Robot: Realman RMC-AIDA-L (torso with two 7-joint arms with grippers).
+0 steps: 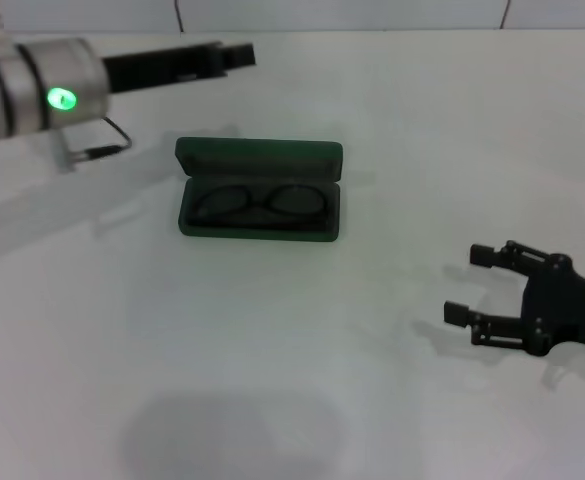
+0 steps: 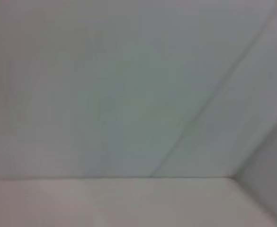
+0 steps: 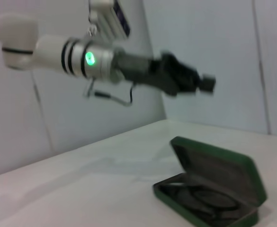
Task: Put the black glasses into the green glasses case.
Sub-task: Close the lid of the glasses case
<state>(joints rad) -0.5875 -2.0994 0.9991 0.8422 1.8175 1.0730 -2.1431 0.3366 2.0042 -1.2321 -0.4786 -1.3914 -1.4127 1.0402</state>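
Head view showed 1 green glasses case (image 1: 259, 190), a hard rounded rectangle, lying open mid-table with its long axis running 9 to 3 o'clock. Inside lay 1 pair of thin black glasses (image 1: 260, 203), same axis. The left gripper (image 1: 237, 55) hung at 11 o'clock, fingers indiscernible. The right gripper (image 1: 469, 284) rested at 4 o'clock, fingers spread.

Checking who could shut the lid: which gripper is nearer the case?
Left. The left gripper hangs just behind the case; the right gripper sits farther off.
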